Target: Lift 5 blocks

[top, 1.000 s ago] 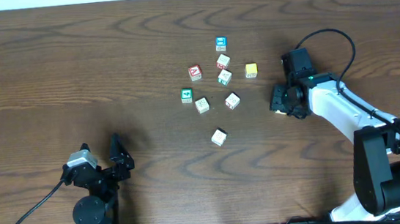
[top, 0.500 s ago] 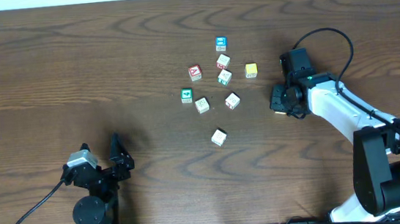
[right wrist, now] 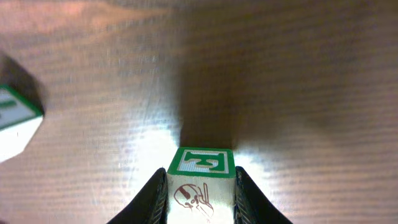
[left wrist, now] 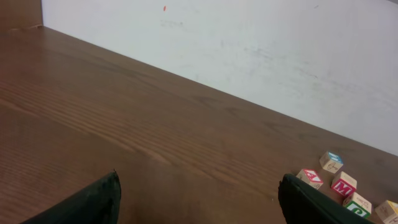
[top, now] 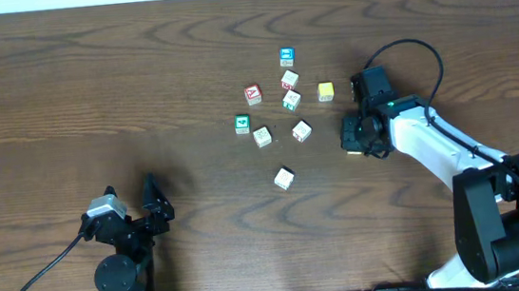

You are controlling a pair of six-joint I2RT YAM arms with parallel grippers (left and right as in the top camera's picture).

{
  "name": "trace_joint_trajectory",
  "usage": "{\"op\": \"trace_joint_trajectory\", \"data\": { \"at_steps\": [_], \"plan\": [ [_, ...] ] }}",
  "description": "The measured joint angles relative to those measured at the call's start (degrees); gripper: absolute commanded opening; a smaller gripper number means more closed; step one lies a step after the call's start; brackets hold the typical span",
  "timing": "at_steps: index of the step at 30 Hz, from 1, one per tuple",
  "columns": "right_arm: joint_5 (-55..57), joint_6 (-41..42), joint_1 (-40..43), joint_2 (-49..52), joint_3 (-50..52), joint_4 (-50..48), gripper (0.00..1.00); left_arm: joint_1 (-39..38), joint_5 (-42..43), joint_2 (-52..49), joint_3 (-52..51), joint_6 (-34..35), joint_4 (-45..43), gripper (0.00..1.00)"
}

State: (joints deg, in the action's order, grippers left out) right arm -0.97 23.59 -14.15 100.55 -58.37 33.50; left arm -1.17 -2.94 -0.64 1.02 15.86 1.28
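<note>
My right gripper (top: 350, 140) is shut on a cream block (right wrist: 200, 183) that has a green letter face and a red drawing; its two fingers press the block's sides just above the wood. The other blocks lie to its left: a yellow one (top: 326, 91), and cream ones (top: 301, 131), (top: 262, 137), (top: 284, 178), (top: 289, 79). One more block (right wrist: 15, 121) shows at the left edge of the right wrist view. My left gripper (top: 155, 205) stands open near the table's front left, with nothing between its fingers (left wrist: 99, 199).
Coloured cubes sit among the blocks: blue (top: 286, 58), red (top: 253, 94), green (top: 242, 123) and a green-edged one (top: 290, 99). The left wrist view shows several of them at its lower right, near a white wall (left wrist: 249, 50) behind the table's far edge.
My right gripper has closed on the block and shifted a little left, toward the cluster. The left arm has not moved.
</note>
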Motion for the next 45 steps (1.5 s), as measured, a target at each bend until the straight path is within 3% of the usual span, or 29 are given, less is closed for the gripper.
{"op": "trace_joint_trajectory", "data": {
  "at_steps": [11,19,33,45],
  "plan": [
    [-1.92,-0.15,-1.11,-7.04,0.0,10.99,0.08,0.0,-0.02,0.0,0.0,0.0,0.0,0.81],
    [-2.05,-0.15,-7.45,-11.19,-0.02,18.05,0.04,0.0,0.0,0.0,0.0,0.0,-0.02,0.81],
    [2.49,2.54,-17.84,-11.28,5.66,5.9,0.02,0.0,0.0,0.0,0.02,0.0,0.0,0.81],
    [4.48,11.26,-19.32,-11.8,12.11,4.94,0.03,0.0,0.0,0.0,0.0,0.0,0.0,0.82]
  ]
}}
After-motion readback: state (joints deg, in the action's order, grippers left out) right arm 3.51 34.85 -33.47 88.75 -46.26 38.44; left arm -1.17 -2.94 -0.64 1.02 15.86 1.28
